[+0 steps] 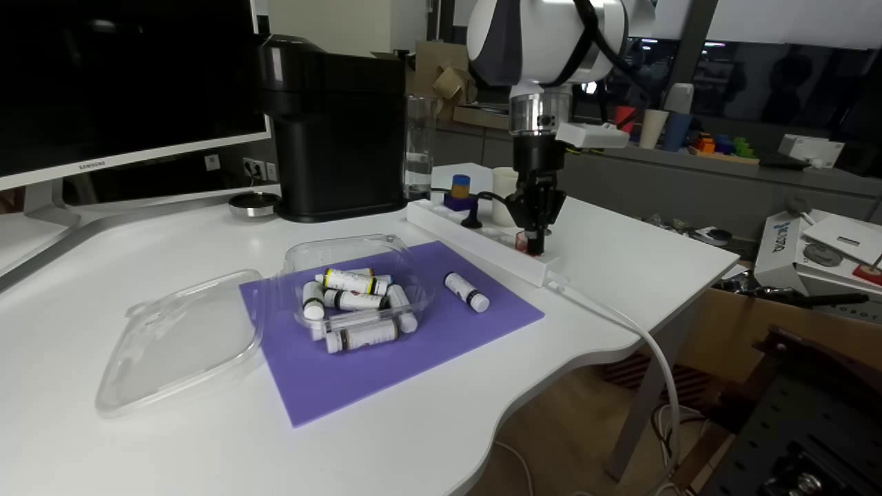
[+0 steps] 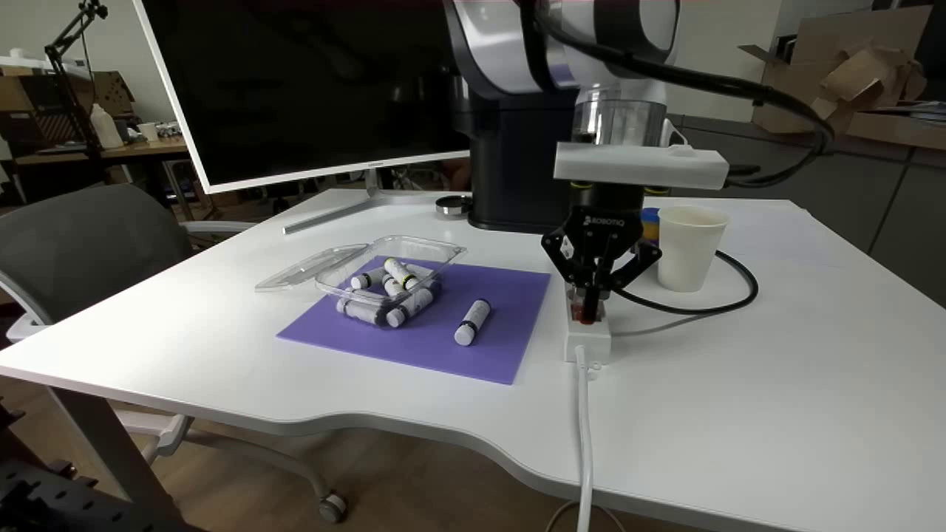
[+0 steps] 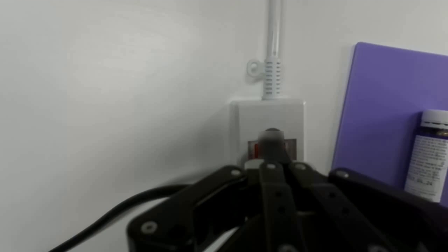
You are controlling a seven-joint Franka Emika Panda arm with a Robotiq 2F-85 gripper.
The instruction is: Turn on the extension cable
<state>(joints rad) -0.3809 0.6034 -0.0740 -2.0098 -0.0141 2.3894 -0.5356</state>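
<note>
The extension cable, a white power strip (image 1: 475, 238), lies flat on the table; it also shows in an exterior view (image 2: 588, 347) and in the wrist view (image 3: 271, 113). Its red switch (image 3: 256, 150) sits near the end where the white cord (image 3: 274, 31) leaves. A dark plug (image 1: 472, 219) stands in it. My gripper (image 1: 535, 248) points down, shut with nothing seen between the fingertips. The fingertips are right over the switch in both exterior views (image 2: 589, 314) and cover its middle in the wrist view (image 3: 271, 141). I cannot tell whether they press it.
A white cup (image 2: 689, 247) and a black cord (image 2: 743, 284) are beside the strip. A purple mat (image 1: 448, 344) lies on the other side, with a clear container (image 1: 293, 258) of small white bottles and a loose bottle (image 1: 467, 292). A black machine (image 1: 337, 131) stands behind.
</note>
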